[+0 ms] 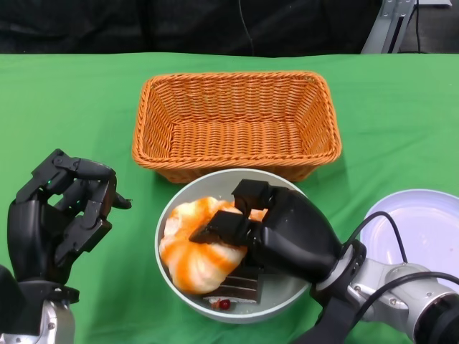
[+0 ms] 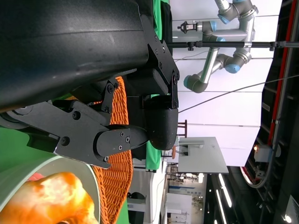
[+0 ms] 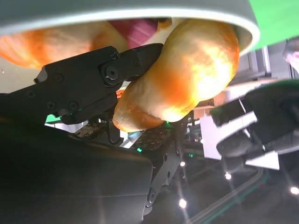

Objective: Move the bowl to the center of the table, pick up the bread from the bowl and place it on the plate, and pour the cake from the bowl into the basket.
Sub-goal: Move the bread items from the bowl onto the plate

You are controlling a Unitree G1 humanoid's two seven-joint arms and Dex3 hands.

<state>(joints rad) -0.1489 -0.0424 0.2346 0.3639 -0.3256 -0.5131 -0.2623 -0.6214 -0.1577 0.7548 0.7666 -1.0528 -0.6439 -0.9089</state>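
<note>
Green table; dark backdrop; right hand fingers clamped on bread; left hand fingers closed.

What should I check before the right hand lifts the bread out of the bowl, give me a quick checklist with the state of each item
1. Right hand on the bread: ok, fingers reach over it and the right wrist view shows them against it.
2. Grip firm enough to lift: cannot tell.
3. Bowl near the table's middle, in front of the basket: ok.
4. Plate free to receive the bread: ok, its visible part is bare.
5. Cake clear of the bread: not ok, it lies right against the bread under the hand.
6. Left hand out of the way: ok, beside the bowl, holding nothing.
</note>
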